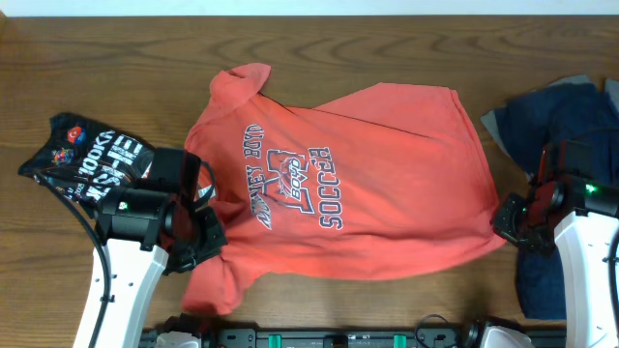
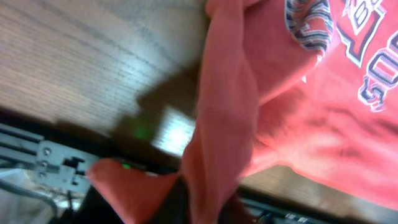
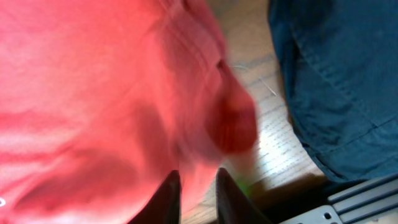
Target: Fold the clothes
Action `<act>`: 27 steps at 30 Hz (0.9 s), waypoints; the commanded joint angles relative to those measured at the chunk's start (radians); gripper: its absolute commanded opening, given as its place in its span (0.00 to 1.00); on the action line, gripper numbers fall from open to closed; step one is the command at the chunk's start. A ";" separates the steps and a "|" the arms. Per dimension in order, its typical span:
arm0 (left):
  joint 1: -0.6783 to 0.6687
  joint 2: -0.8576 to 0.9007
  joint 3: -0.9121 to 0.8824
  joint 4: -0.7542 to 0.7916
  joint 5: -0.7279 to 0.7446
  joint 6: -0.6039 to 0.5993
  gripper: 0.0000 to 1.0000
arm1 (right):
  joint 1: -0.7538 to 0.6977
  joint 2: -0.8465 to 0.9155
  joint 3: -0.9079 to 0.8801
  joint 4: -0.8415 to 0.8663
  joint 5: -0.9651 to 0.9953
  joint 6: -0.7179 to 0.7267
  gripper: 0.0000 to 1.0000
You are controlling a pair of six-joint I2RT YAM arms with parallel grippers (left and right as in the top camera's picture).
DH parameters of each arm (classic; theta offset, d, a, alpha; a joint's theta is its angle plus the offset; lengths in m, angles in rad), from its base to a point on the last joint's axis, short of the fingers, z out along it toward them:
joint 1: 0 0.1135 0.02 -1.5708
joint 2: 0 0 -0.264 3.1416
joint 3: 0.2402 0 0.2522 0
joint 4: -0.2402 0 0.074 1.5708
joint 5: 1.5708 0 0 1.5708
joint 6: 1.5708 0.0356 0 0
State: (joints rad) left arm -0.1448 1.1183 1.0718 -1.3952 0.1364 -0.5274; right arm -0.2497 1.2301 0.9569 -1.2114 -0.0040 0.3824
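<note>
Overhead view: the coral-red T-shirt (image 1: 387, 164) lies spread on the wooden table (image 1: 387, 43). Its navy-and-white chest lettering faces up, sleeves toward the left and hem toward the right. A black printed garment (image 1: 87, 159) lies crumpled on its left, and a navy garment (image 1: 566, 121) lies just beside its hem. The left gripper (image 1: 206, 235) sits by the near sleeve and the right gripper (image 1: 505, 220) at the near hem corner. Bare wood lies beyond the far edge.

Left wrist view: a ridge of red cloth runs down into the jaws, which look closed on it, though the fingers are mostly hidden. Bare wood lies alongside.

Right wrist view: two dark fingers (image 3: 166, 199) stand nearly together, a red fold loose just beyond their tips. A strip of wood separates the shirt from the navy garment.
</note>
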 commanded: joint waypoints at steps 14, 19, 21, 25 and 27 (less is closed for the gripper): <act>0.004 0.046 0.001 0.417 -0.040 0.063 0.70 | 0.050 0.063 0.072 0.280 -0.240 -0.187 0.60; 0.004 0.231 0.001 0.644 -0.040 0.115 0.70 | 0.108 0.210 0.197 0.310 -0.240 -0.257 0.70; 0.004 0.323 0.001 0.763 -0.040 0.192 0.70 | 0.121 0.275 0.239 0.368 -0.240 -0.258 0.70; 0.019 0.496 0.003 1.009 -0.069 0.283 0.70 | 0.140 0.381 0.275 0.557 -0.240 -0.257 0.76; 0.039 0.577 0.009 1.103 -0.080 0.278 0.70 | 0.151 0.437 0.277 0.661 -0.240 -0.269 0.77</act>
State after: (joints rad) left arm -0.1333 1.6325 1.0748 -0.3305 0.0933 -0.3119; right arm -0.1181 1.6138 1.2118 -0.5930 -0.2356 0.1425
